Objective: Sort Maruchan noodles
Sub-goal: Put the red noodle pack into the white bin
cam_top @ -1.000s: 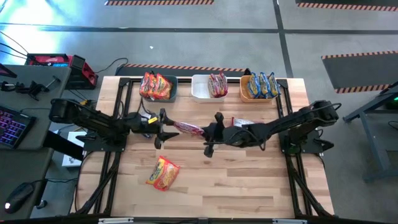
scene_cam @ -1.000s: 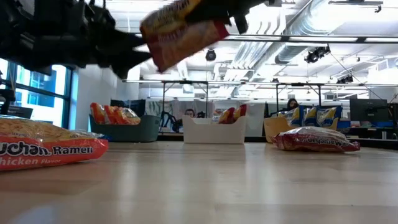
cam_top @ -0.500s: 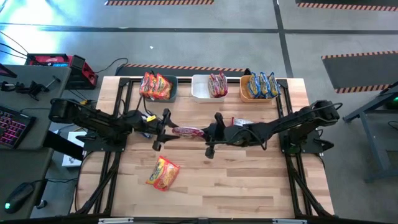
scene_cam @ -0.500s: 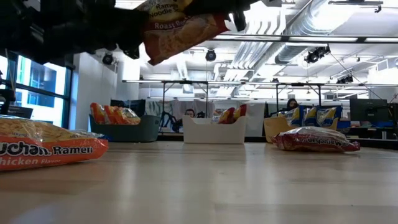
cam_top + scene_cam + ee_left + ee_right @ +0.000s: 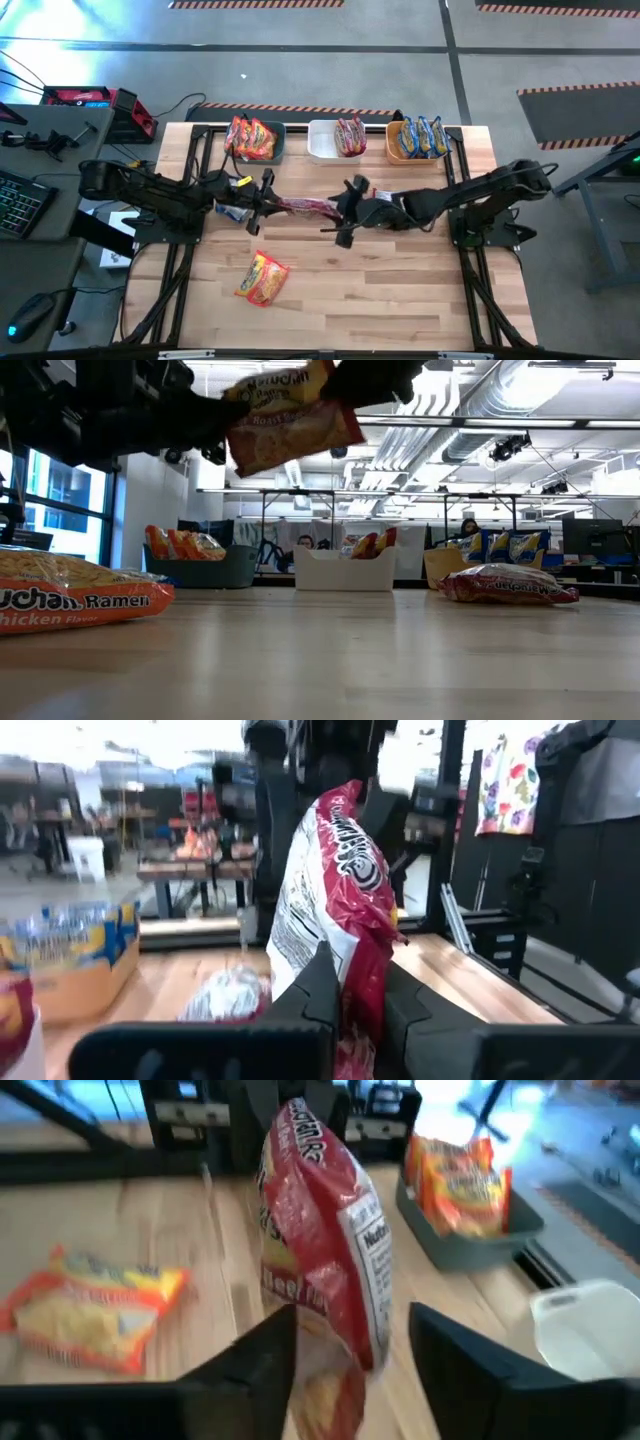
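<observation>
While the left gripper (image 5: 268, 199) pinches the maroon packet (image 5: 308, 206) above the surface (image 5: 400, 300), the right gripper (image 5: 346, 212) stands parted; a thin edge grip could let it slip.

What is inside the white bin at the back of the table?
The white bin holds maroon-and-white noodle packets standing on edge at its right end; the left end shows bare bin floor. How many packets there are, and anything beneath them, cannot be seen.

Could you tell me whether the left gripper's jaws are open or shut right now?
Shut. The left gripper has its jaws pinched on the maroon-and-white noodle packet, held in the air between both arms; the right gripper shows jaws parted around it.
</observation>
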